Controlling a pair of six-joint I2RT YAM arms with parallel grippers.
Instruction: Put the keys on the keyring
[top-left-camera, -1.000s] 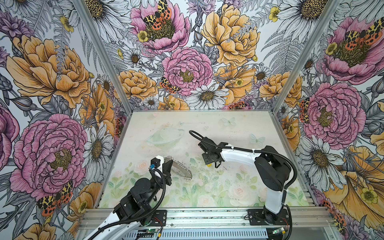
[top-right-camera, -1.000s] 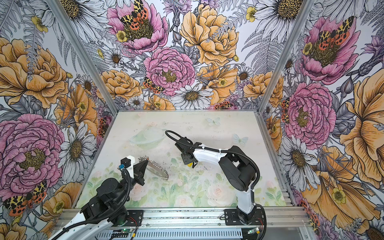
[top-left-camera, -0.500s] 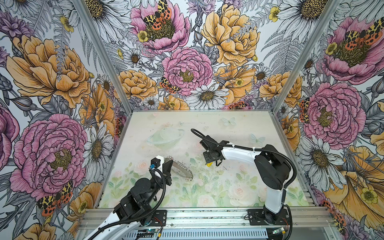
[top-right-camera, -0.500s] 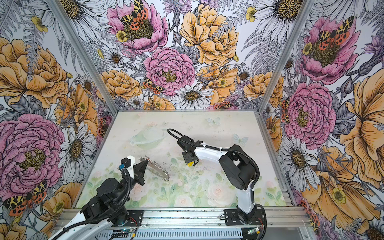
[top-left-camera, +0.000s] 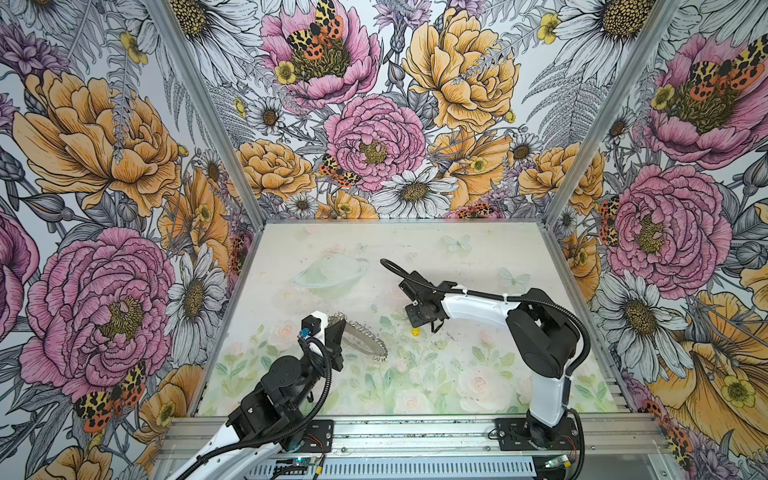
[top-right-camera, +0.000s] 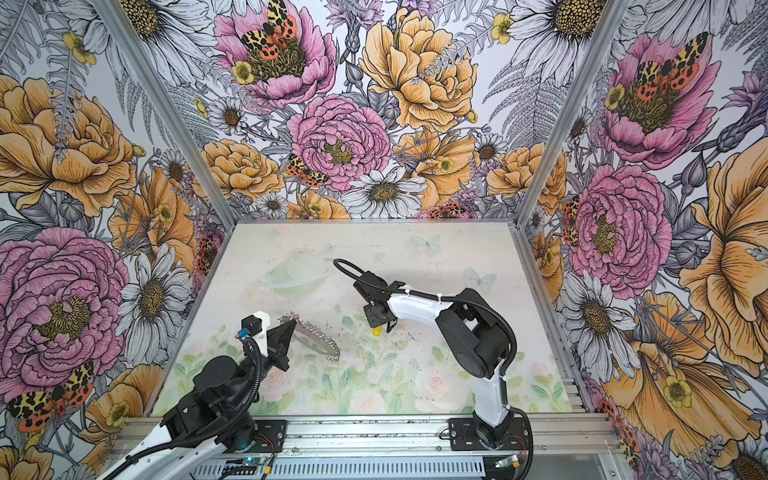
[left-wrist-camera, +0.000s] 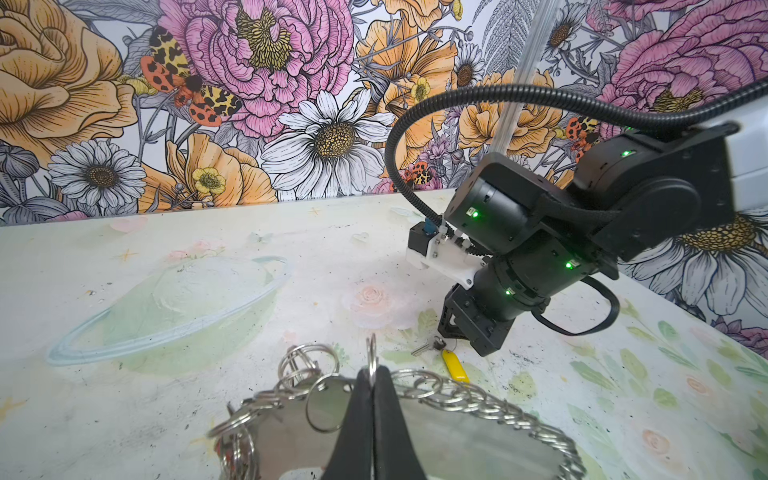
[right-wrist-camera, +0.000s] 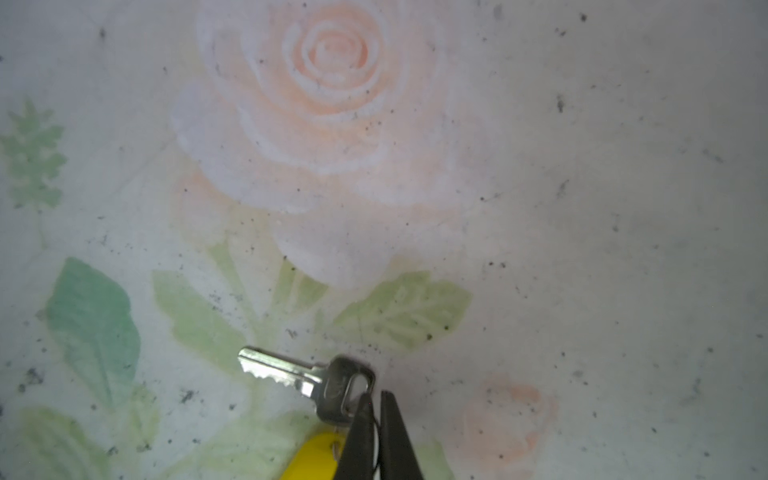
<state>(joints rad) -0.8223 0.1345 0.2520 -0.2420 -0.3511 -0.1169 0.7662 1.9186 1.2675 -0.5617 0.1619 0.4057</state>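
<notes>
My left gripper (left-wrist-camera: 371, 374) is shut on one split ring that stands edge-on at the rim of the keyring (left-wrist-camera: 457, 436). It holds the grey hoop tilted well above the table, seen in both top views (top-left-camera: 365, 337) (top-right-camera: 318, 338), left of the middle. A silver key (right-wrist-camera: 282, 370) with a yellow tag (right-wrist-camera: 311, 457) lies flat on the table, right of the keyring. My right gripper (right-wrist-camera: 376, 399) points down at the key's head, shut on the thin wire loop that joins key and tag. In a top view only the tag (top-left-camera: 414, 331) shows under that gripper (top-left-camera: 419, 326).
A pale green, bowl-like shape (top-left-camera: 330, 276) sits on the table behind the keyring; I cannot tell if it is printed. Flowered walls close in the table on the left, back and right. A metal rail (top-left-camera: 415, 432) with both arm bases runs along the front.
My right gripper has come down slightly over the key, and its jaws have closed. The left arm and the keyring have not moved.
</notes>
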